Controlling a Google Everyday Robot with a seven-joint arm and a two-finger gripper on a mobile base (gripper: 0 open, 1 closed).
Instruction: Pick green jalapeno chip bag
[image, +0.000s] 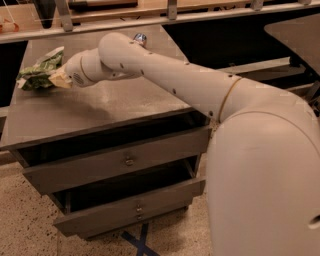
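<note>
The green jalapeno chip bag is a wrinkly dark-green bag with a pale edge, at the far left of the grey table top. My gripper is at the bag's right end, and its pale fingers are closed on the bag's edge. The bag appears held slightly above the table, with a shadow beneath the wrist. The white arm reaches in from the right and hides part of the table.
A small white-and-blue can stands at the table's back, just behind my arm. The table has two drawers below, both slightly open. A rail and shelf run along the back. Speckled floor lies in front.
</note>
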